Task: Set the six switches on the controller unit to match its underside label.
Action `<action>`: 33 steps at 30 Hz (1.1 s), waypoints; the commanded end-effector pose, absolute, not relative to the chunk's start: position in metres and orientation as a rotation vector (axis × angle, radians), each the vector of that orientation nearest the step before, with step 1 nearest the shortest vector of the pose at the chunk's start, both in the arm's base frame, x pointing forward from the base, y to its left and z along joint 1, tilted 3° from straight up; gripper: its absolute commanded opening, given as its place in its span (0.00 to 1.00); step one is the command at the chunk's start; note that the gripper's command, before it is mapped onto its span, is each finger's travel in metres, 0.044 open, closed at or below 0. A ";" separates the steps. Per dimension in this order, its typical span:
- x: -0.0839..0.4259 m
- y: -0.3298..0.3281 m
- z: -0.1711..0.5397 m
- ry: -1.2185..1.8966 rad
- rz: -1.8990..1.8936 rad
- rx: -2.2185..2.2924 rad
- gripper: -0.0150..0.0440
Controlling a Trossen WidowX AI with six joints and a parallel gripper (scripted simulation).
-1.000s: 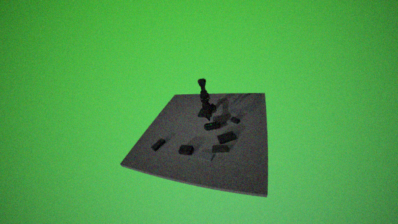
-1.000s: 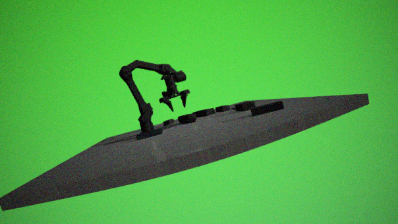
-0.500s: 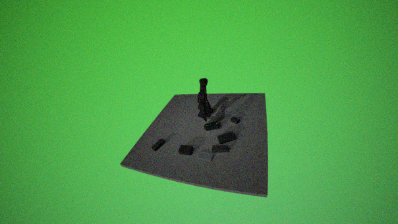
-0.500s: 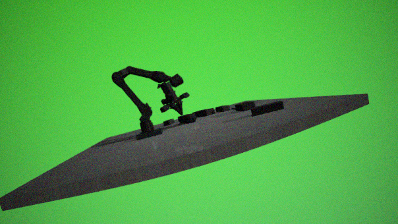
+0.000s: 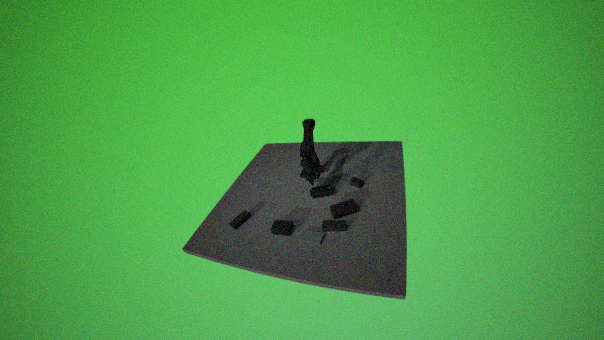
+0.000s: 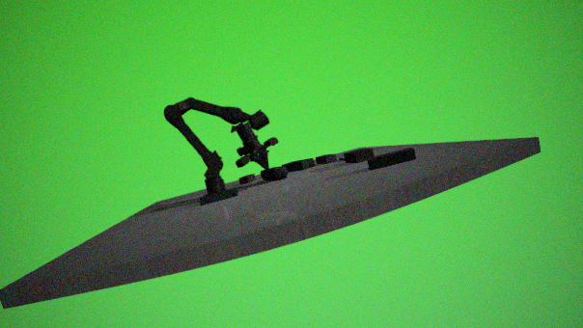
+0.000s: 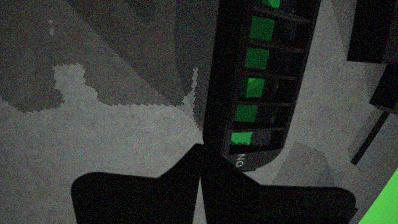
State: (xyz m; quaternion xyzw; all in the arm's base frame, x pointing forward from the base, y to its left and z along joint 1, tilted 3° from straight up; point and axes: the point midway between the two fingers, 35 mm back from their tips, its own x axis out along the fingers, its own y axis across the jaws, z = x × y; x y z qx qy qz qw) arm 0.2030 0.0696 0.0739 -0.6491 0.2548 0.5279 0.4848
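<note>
The dark controller unit (image 5: 323,193) (image 6: 275,175) (image 7: 269,159) lies with its switch side up on the bench (image 5: 360,265) (image 6: 251,232). In the wrist view six green switch ends show in a column along its left side; the unit's far end is cut off by the frame. Which ends are pressed down is too dark to tell. The label underneath is hidden. My gripper (image 5: 313,184) (image 6: 267,168) (image 7: 200,150) is shut and empty. Its tips are at the unit's near left edge in the wrist view and close to its top in the exterior view; contact is unclear.
A small block (image 5: 357,182) (image 6: 247,178) lies beside the unit. A larger block (image 5: 345,208), a flat block (image 5: 335,226), another block (image 5: 283,227) and a long block (image 5: 240,220) (image 6: 392,158) lie farther out. A thin dark bar (image 5: 323,239) (image 7: 370,137) lies near the flat block.
</note>
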 end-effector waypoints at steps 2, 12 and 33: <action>0.202 0.071 0.063 0.627 1.300 -1.573 0.25; 0.202 0.071 0.046 0.627 1.300 -1.572 0.25; 0.203 0.073 0.030 0.627 1.301 -1.571 0.25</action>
